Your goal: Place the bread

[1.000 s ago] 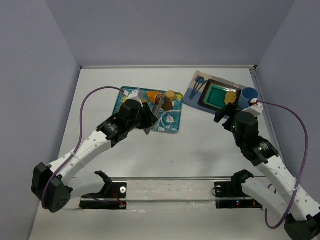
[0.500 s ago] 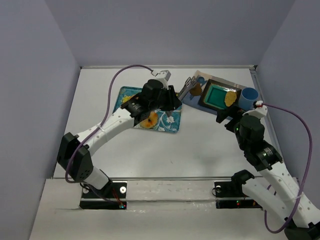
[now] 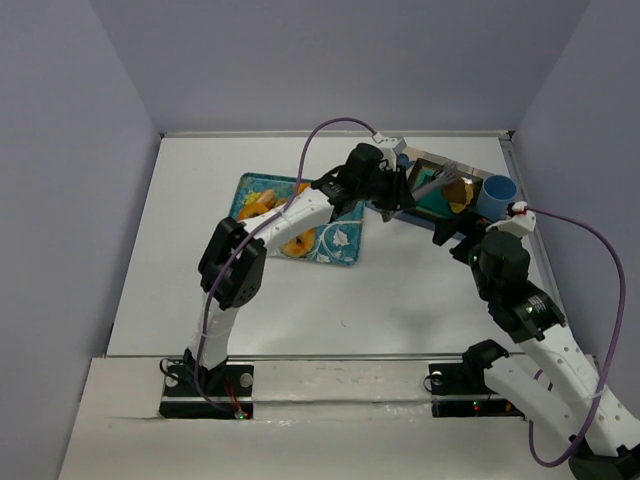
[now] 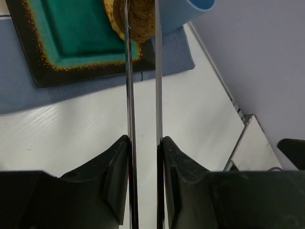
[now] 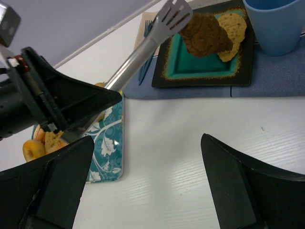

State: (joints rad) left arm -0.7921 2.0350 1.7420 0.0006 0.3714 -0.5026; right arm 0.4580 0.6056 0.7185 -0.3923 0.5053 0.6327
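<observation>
My left gripper is shut on a pair of metal tongs, which also show in the right wrist view. The tongs pinch a brown piece of bread and hold it just above the black-rimmed teal plate. A second, yellower piece of bread lies on the plate's far right corner. In the top view the left gripper reaches over the plate. My right gripper is open and empty, near the plate's front edge.
A blue cup stands right of the plate on a blue-grey mat. A blue fork lies on the mat's left. A patterned teal tray with more food lies to the left.
My left arm has swung right from the teal tray to over the black plate, carrying the bread in the tongs. The right arm has barely moved.
</observation>
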